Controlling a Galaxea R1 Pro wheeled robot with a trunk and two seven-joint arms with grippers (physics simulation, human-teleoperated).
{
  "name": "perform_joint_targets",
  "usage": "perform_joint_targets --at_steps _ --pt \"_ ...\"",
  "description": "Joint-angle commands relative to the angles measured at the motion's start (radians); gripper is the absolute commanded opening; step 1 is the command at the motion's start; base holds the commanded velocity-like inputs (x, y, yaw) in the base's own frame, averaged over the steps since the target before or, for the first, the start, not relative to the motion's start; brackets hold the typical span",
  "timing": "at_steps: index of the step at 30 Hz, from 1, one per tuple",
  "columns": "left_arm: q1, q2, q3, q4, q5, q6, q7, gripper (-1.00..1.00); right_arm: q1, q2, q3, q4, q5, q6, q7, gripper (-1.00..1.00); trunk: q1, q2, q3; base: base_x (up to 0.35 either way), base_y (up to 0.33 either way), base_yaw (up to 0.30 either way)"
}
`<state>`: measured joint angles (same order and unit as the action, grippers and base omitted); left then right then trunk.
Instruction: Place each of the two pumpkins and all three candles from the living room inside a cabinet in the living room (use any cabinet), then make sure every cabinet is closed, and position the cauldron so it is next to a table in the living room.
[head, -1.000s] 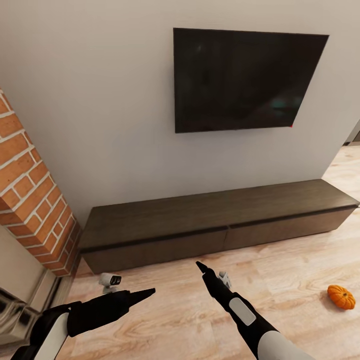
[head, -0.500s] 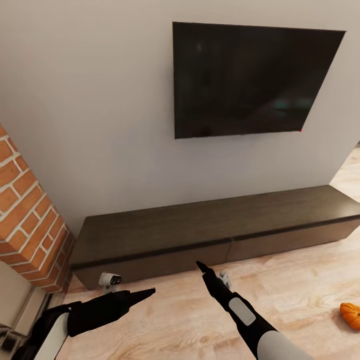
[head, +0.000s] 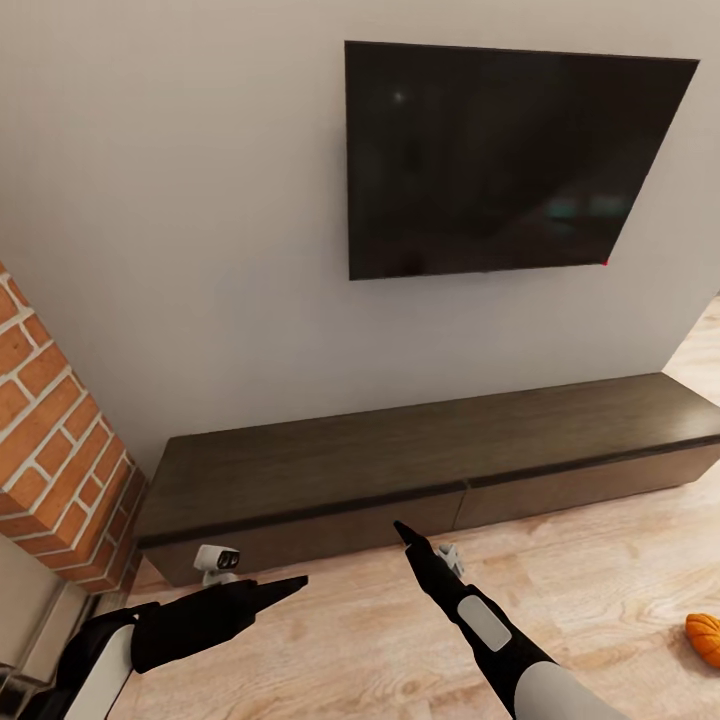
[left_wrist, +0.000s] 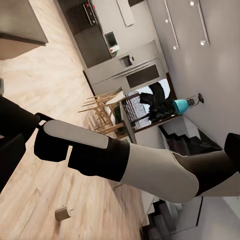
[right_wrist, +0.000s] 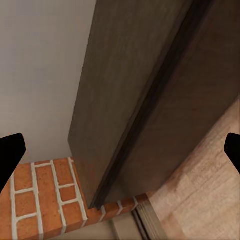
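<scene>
Dark-brown wood runs across the middle of the head view: the cabinet (head: 430, 470), long and low, stands against the pale wall (head: 180, 220) with both plain front panels shut flush. A black TV (head: 490, 160) hangs on the wall above it. At the cabinet's left end a red-brick fireplace (head: 50, 440) juts out, and the light plank floor (head: 600, 590) spreads in front.

One pumpkin (head: 705, 638) — orange, ribbed — lies on the floor at the far right edge of the head view, partly cut off by the frame and well apart from the cabinet front.

Both arms reach forward above the floor, short of the cabinet. The left end effector (head: 285, 584) shows as a single dark point in the head view, so I cannot tell whether its fingers are apart or together. The right end effector (head: 402, 529) points toward the left front panel; in the right wrist view its two black fingertips (right_wrist: 11, 150) sit at opposite edges of the picture, spread wide with nothing between them, looking onto the cabinet's top edge, its front panel and the brick beside it.

The left wrist view looks across the right forearm (left_wrist: 125, 160) to a kitchen beyond, and one candle (left_wrist: 62, 213) — a small beige stub — lies on the floor past the arm.
</scene>
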<state>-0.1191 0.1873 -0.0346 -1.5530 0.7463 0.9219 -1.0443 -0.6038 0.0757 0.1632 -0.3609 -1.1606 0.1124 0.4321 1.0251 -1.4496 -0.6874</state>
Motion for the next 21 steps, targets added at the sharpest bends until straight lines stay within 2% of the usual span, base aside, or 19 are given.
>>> perform_joint_targets --at_steps 1,21 --pt "-0.001 0.001 -0.001 0.000 0.004 0.005 0.000 1.00 -0.001 -0.001 0.004 0.000 -0.011 0.003 0.002 1.00 0.000 0.000 -0.001 0.000 0.000 0.000" --pt "-0.001 -0.002 -0.002 -0.001 0.005 0.005 -0.001 1.00 -0.001 -0.001 0.004 -0.003 -0.008 0.000 0.024 1.00 0.077 -0.140 -0.063 0.000 0.000 0.000"
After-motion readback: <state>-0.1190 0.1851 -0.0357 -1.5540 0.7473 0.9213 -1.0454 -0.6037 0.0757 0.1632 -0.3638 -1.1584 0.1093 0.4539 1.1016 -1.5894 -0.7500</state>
